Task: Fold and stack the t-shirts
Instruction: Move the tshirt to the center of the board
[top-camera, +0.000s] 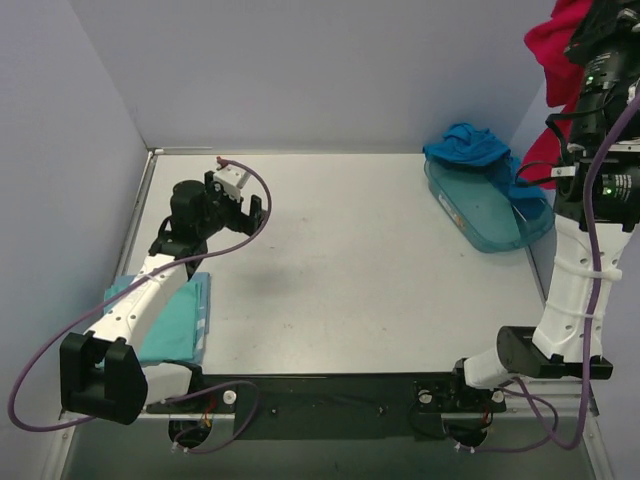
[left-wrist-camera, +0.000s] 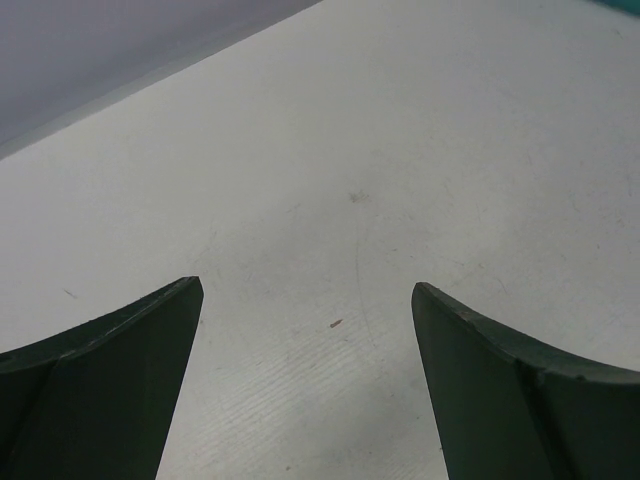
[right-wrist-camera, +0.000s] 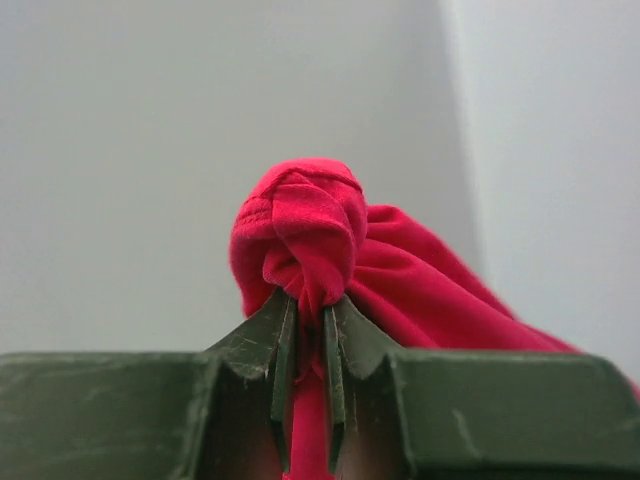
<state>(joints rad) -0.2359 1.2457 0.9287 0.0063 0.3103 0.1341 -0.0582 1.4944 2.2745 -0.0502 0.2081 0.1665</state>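
Observation:
My right gripper (right-wrist-camera: 308, 305) is shut on the bright red t-shirt (right-wrist-camera: 330, 240) and holds it bunched, high in the air at the top right of the top view (top-camera: 555, 45). The bright blue t-shirt (top-camera: 470, 146) lies crumpled at the far end of the teal tray (top-camera: 490, 222). The pale aqua t-shirt (top-camera: 175, 320) lies folded flat at the near left, partly under my left arm. My left gripper (top-camera: 245, 207) is open and empty over bare table; its fingers (left-wrist-camera: 110, 370) show in the left wrist view.
The translucent teal tray stands at the right edge of the table. Grey walls close the table at the back and left. Purple cables loop off both arms.

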